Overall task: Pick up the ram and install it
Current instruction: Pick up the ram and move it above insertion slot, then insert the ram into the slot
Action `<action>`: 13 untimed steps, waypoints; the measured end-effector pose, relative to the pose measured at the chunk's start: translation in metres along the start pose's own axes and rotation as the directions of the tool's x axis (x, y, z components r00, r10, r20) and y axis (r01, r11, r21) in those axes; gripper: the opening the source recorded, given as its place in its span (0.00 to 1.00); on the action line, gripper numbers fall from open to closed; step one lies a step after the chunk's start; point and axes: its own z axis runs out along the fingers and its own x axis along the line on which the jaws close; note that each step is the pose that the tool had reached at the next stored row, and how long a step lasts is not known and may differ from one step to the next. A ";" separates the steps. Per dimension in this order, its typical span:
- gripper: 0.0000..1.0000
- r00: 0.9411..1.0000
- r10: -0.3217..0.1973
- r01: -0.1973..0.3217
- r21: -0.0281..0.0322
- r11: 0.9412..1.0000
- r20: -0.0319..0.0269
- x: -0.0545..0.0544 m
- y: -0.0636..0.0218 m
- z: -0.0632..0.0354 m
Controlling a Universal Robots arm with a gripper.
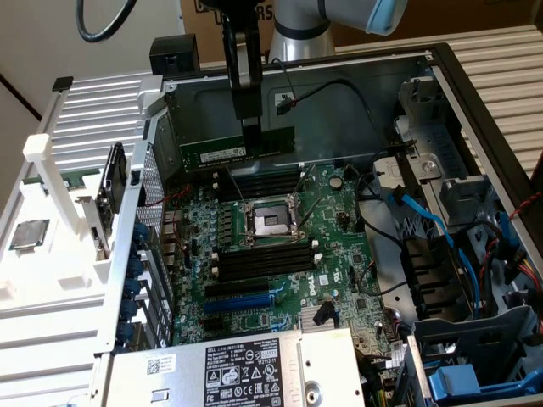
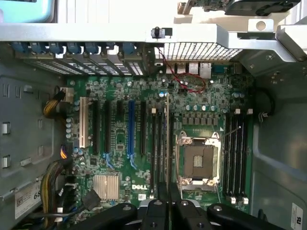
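Gripper (image 1: 253,136) with fingers closed on ram (image 1: 208,153), held on edge above the motherboard (image 1: 339,246) near the slots (image 1: 254,182); pick-up is done, while the ram is not yet seated in any slot

Holds the ram (image 2: 167,134) edge-on in the gripper (image 2: 168,190), with black fingers (image 2: 161,194) against both faces. Hangs over the green Dell motherboard (image 2: 120,88), lined up with the black memory slots (image 2: 155,143) just beside the CPU socket (image 2: 197,160). Shows 1 blue expansion slot (image 2: 130,127) farther off.
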 end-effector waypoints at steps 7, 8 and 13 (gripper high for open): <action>0.13 1.000 0.000 0.000 0.000 1.000 0.000 0.000 0.0000 0.0000; 0.13 1.000 0.000 0.000 0.000 1.000 0.000 0.000 0.0000 0.0000; 0.13 1.000 0.000 0.000 0.000 1.000 0.000 0.000 -0.0001 0.0001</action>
